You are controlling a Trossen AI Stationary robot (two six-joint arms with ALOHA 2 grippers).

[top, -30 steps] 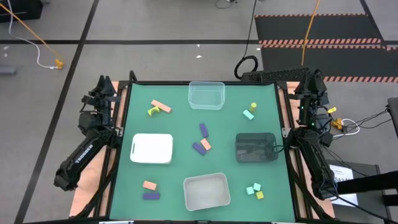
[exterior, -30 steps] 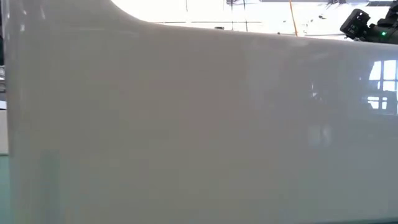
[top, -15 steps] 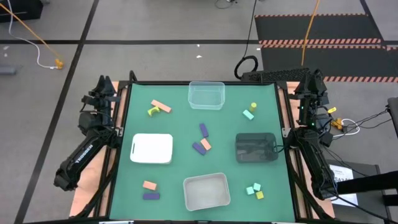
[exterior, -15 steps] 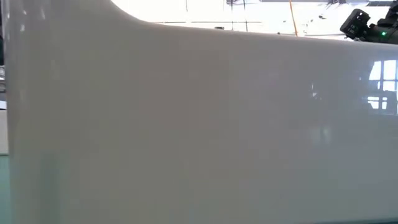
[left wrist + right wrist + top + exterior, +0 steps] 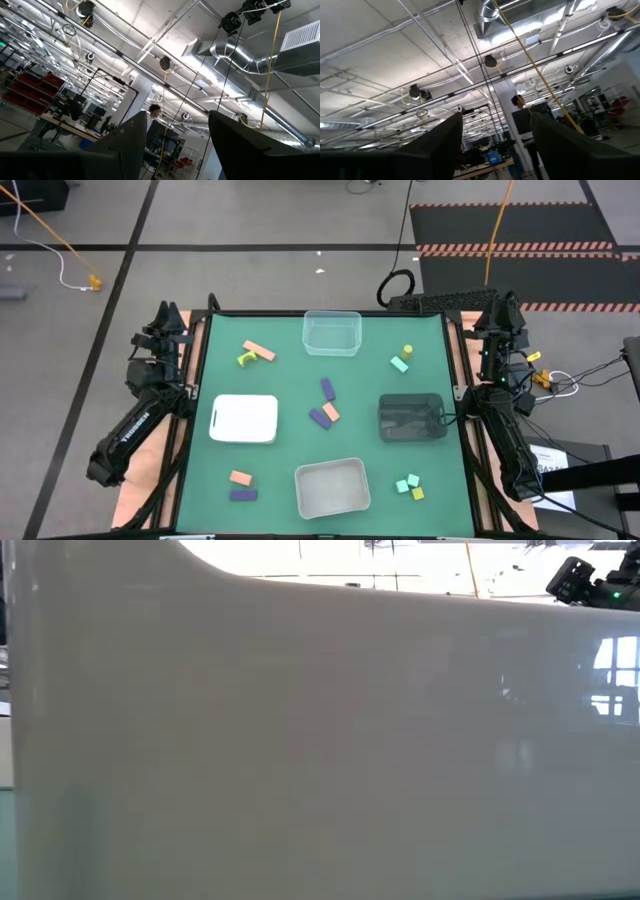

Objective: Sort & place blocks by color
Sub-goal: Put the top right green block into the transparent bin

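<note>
Blocks lie scattered on the green mat. A salmon bar (image 5: 259, 350) and a yellow piece (image 5: 246, 359) are far left. A yellow (image 5: 407, 352) and a mint block (image 5: 400, 364) are far right. Two purple bars (image 5: 327, 388) (image 5: 319, 418) and a salmon block (image 5: 331, 412) sit mid-table. Salmon (image 5: 240, 477) and purple (image 5: 243, 495) are near left; mint (image 5: 406, 481) and yellow (image 5: 418, 493) near right. My left gripper (image 5: 165, 320) (image 5: 177, 150) is parked off the far left corner, open, pointing up at the ceiling. My right gripper (image 5: 503, 310) (image 5: 495, 150) is off the far right corner, likewise open.
Four containers stand on the mat: a clear tub (image 5: 332, 332) at the far edge, a white tray (image 5: 245, 419) left, a dark tub (image 5: 411, 417) right, a whitish tub (image 5: 332, 487) near. Its pale wall (image 5: 320, 740) fills the low view. People stand in the room (image 5: 155, 109) (image 5: 518, 101).
</note>
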